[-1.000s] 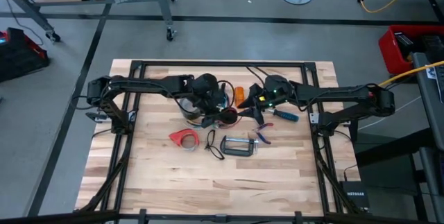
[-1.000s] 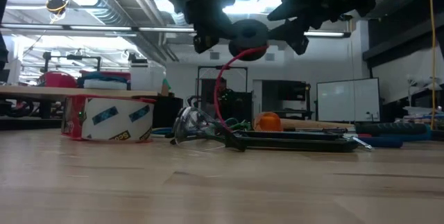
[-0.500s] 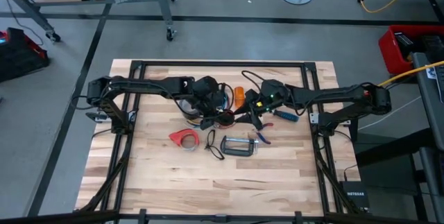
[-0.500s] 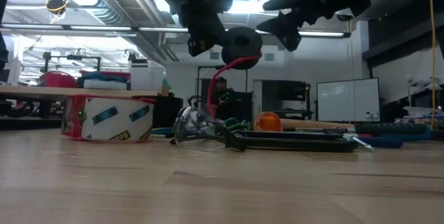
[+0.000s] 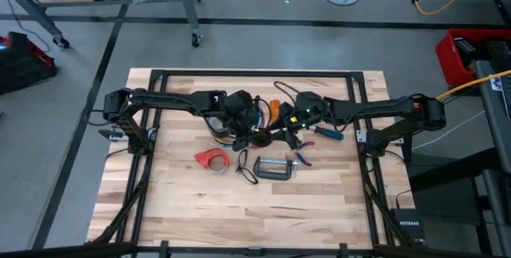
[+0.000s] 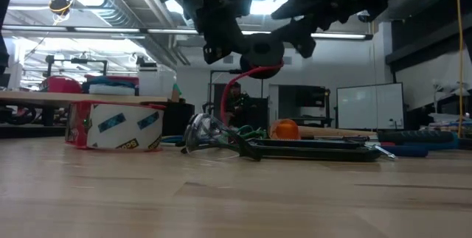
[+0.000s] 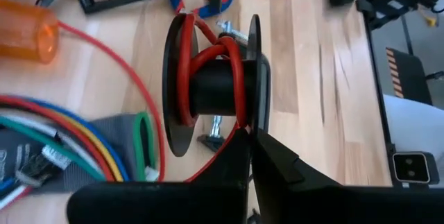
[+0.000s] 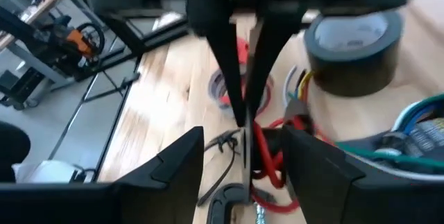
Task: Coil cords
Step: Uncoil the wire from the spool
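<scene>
**High view: both grippers over the cords at table centre**

Left gripper (image 5: pixel 242 127) reached in from 9 o'clock, clamped shut on the flange of a black spool (image 7: pixel 215 85), held above the wood. Red cord (image 7: pixel 208 61) wound in a few turns round the spool's core, one strand trailing down off it in a loop toward the table. Seen from the low camera: spool (image 6: pixel 262 49) hanging in the air, red strand (image 6: pixel 237 83) curving beneath it down to the pile.

Right gripper (image 5: pixel 281 130) reached in from 3 o'clock, just beside the spool, fingers (image 8: pixel 173 165) part open with nothing between them but the spool's edge and the red strand; whether touching either, cannot tell.

Rest of the cords (image 7: pixel 83 130) (red, white, yellow, blue, green) lying flat on the table under the left arm, beside a grey strip. Orange cylinder (image 5: pixel 275 111) at 12 o'clock of the grippers. Grey tape roll (image 8: pixel 354 50) close to the cords. Red dispenser (image 5: pixel 211 159) at 7 o'clock of the spool, black clamp (image 5: pixel 274 168) at 5 o'clock, blue-handled pliers (image 5: pixel 304 158) just past the clamp, blue-handled tool (image 5: pixel 328 132) at 3 o'clock under the right arm.
</scene>
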You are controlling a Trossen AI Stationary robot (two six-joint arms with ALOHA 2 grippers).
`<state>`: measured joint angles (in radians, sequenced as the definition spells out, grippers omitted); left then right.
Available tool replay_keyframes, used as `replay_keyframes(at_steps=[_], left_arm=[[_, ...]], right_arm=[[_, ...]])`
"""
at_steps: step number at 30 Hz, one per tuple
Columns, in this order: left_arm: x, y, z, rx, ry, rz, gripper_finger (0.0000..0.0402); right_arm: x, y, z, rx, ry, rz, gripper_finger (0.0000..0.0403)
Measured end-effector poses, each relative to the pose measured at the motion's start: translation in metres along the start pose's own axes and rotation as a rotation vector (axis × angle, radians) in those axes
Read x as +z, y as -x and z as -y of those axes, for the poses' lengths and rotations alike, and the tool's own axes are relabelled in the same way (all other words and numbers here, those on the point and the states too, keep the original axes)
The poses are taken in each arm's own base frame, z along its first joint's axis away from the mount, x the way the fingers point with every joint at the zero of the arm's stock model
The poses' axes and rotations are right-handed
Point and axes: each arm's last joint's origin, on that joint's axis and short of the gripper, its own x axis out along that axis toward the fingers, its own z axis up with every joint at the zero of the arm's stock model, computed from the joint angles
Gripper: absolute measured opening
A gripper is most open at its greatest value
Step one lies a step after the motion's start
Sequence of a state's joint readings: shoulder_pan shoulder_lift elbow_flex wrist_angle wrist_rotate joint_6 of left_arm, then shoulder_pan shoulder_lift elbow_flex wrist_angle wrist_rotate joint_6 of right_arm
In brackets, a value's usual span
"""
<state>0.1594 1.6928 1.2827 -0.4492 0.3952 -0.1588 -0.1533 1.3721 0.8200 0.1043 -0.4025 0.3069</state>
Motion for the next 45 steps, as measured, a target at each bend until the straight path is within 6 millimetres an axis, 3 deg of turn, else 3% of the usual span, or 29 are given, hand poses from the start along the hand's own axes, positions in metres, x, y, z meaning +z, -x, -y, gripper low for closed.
replay_keyframes(at_steps=[13, 17, 23, 25, 38, 45], left_arm=[[0.002, 0.0, 0.001, -0.006, -0.005, 0.014, 0.0], [0.001, 0.0, 0.001, -0.006, -0.005, 0.015, 0.0], [0.002, 0.0, 0.001, -0.009, -0.01, 0.016, 0.0], [0.002, 0.0, 0.001, -0.009, -0.009, 0.015, 0.0], [0.004, 0.001, -0.002, 0.033, -0.096, 0.036, 0.0035], [0.014, 0.015, -0.022, 0.077, -0.002, 0.081, 0.0063]], right_arm=[[-0.009, -0.013, -0.007, 0.002, 0.01, -0.04, 0.0188], [-0.01, -0.014, -0.006, -0.012, 0.007, -0.042, 0.0141], [-0.01, -0.014, -0.005, -0.02, 0.005, -0.043, 0.0029], [-0.01, -0.014, -0.005, -0.022, 0.015, -0.042, 0.0013], [-0.005, -0.005, -0.003, -0.054, 0.03, -0.012, 0.0005], [0.002, 0.01, 0.001, -0.141, 0.02, 0.029, 0.0003]])
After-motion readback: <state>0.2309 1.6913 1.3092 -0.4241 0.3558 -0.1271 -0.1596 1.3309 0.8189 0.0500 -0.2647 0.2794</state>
